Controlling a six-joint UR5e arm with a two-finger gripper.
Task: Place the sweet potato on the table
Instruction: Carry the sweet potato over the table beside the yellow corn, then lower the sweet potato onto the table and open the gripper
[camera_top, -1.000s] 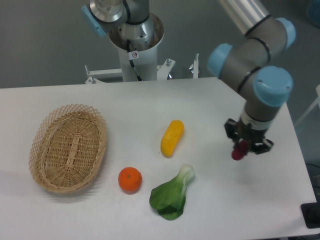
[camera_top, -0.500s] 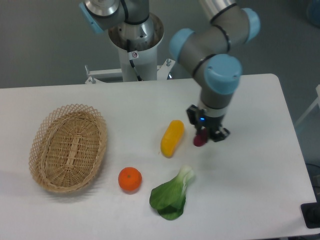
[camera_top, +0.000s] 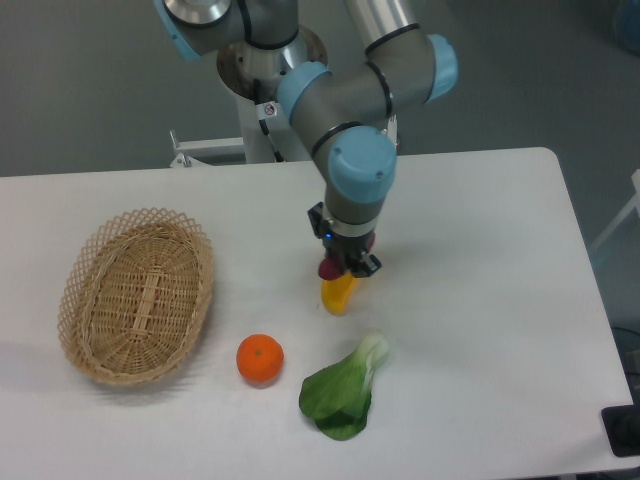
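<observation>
Reaching down from the grey and blue elbow joints near the base, wrist pointing straight down, end effector (camera_top: 338, 266) hanging low over mid-bench, fingers clamping on the sweet potato (camera_top: 329, 268).

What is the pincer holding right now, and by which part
The pincer holds the sweet potato, gripped by its middle; both its dark ends show, on either side of the gripper, above the yellow vegetable.
</observation>
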